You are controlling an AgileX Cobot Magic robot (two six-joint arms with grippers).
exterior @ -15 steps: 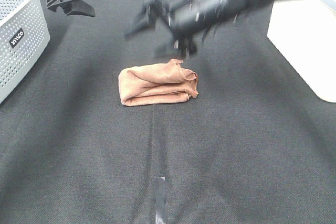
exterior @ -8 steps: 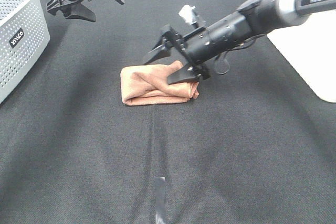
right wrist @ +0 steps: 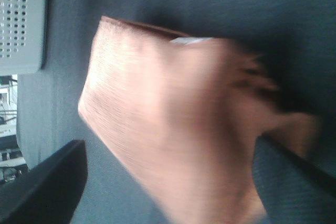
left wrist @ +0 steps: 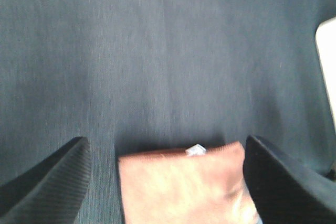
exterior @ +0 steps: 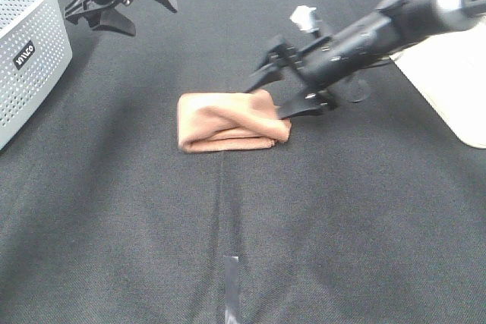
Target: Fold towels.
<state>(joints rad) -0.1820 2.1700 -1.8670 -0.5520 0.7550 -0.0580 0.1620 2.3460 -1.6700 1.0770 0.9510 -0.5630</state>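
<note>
A brown towel point(exterior: 231, 121) lies folded into a compact, thick bundle near the middle of the desk point(exterior: 342, 218), which is covered in black fabric. Its long side runs across the exterior high view, with stacked layers showing along the near edge. The right pincer point(exterior: 282, 90) reaches in from the right and sits at the towel's right end, jaws spread wide with nothing clamped between them; one finger lies past the far edge of the bundle and the other at its right corner, very close to the cloth, though contact cannot be confirmed. In the right wrist view the towel point(right wrist: 173, 124) fills most of the picture, blurred, with a small white tag point(right wrist: 188, 40) on one edge. The left pincer point(exterior: 129, 5) hangs raised at the far left of the desk, well apart from the towel, its fingers splayed and empty. The left wrist view shows the towel point(left wrist: 184, 184) between its two dark fingers point(left wrist: 50, 182), the white tag point(left wrist: 196, 150) on the cloth's edge. A grey perforated basket point(exterior: 26, 58) stands at the desk's left edge and a white object point(exterior: 448, 58) at the right.
</note>
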